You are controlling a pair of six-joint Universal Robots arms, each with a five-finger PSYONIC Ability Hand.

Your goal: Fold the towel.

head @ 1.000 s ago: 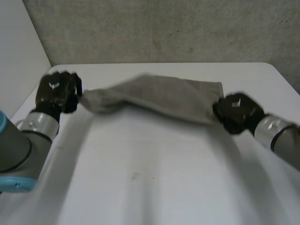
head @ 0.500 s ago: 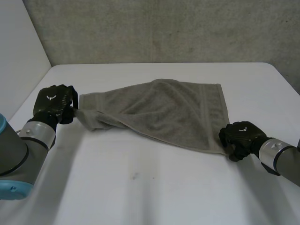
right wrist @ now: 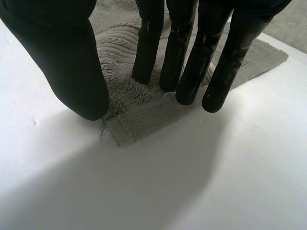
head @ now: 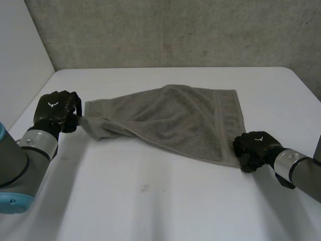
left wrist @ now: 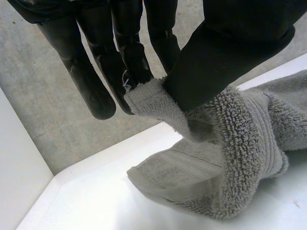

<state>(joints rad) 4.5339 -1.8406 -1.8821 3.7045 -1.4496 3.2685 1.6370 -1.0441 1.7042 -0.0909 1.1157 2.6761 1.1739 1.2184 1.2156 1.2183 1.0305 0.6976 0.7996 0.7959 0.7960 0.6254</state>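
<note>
A: Grey terry towel (head: 185, 118), looped pile with a flat-woven band by the hem. It's spread across the white bench (head: 150, 201).
B: Hands?
A: Left hand (left wrist: 201, 62) pinches a bunched corner, thumb against fingers. Right hand (right wrist: 62, 57) is spread, straight fingers pressing the opposite near corner.

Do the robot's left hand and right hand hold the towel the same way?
The left hand pinches a towel corner between thumb and fingers; the right hand rests straight fingers on its corner. The left hand's corner is bunched and raised off the table; the right hand's lies flat on it. Both hands are at opposite ends of the towel.
</note>
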